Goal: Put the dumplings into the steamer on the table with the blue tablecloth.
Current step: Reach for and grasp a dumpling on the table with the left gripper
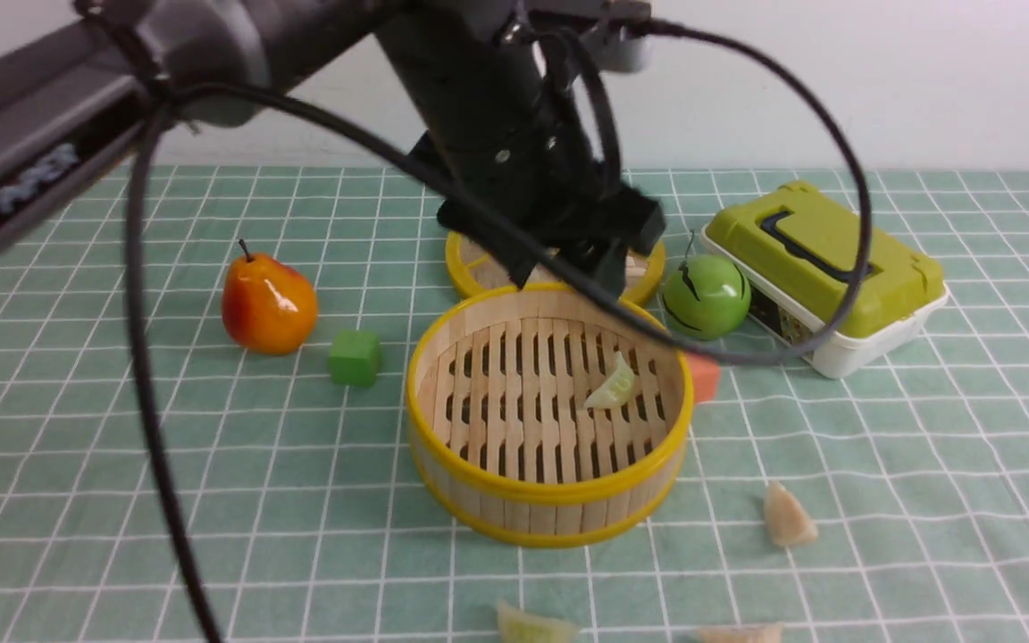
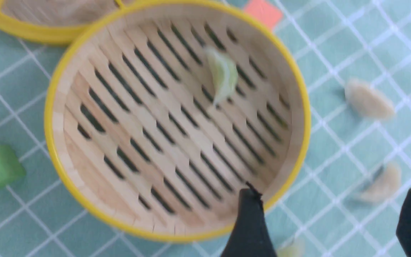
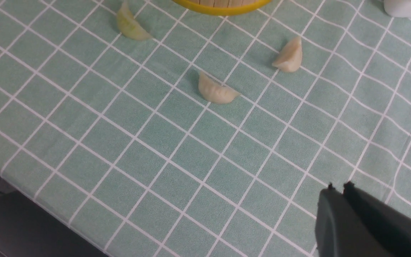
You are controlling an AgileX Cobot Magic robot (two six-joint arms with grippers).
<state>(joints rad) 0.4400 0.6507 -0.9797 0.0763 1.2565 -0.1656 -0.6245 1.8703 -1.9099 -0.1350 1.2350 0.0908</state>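
Logging one of four loaded | green dumpling (image 1: 613, 386) inside steamer (image 1: 550, 527) | cream dumpling (image 1: 787, 518), second cream dumpling (image 1: 738, 634) and second green dumpling (image 1: 532, 625) on cloth (image 1: 211, 446) near steamer, yours to load | left gripper (image 2: 330, 214) over steamer, jaws wide, empty | right gripper (image 3: 339, 185) closed, empty

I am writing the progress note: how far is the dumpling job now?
Done: one pale green dumpling lies in the steamer. In hand: nothing; the left gripper is open near the steamer, the right gripper is shut and empty. Left: the other green dumpling and two cream dumplings on the tablecloth.
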